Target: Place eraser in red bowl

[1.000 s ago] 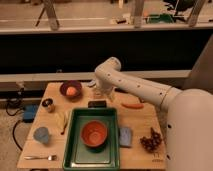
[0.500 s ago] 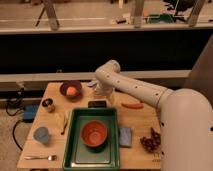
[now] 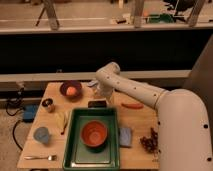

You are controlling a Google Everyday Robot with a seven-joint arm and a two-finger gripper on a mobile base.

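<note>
The eraser [image 3: 97,104] is a small flat black block lying on the wooden table just behind the green tray's far rim. The red bowl [image 3: 94,133] is orange-red, sits inside the green tray [image 3: 113,150] and holds nothing. My gripper [image 3: 103,95] hangs from the white arm just above and slightly right of the eraser, at the table's back middle.
A maroon bowl [image 3: 71,90] with an orange fruit stands back left. A small jar [image 3: 48,105], a banana [image 3: 62,120], a blue cup [image 3: 42,135] and a fork [image 3: 39,157] lie on the left. A carrot [image 3: 132,105], a pale blue pad [image 3: 125,136] and dark grapes [image 3: 149,142] lie on the right.
The arm has shifted slightly; the gripper stays over the eraser, which has not moved.
</note>
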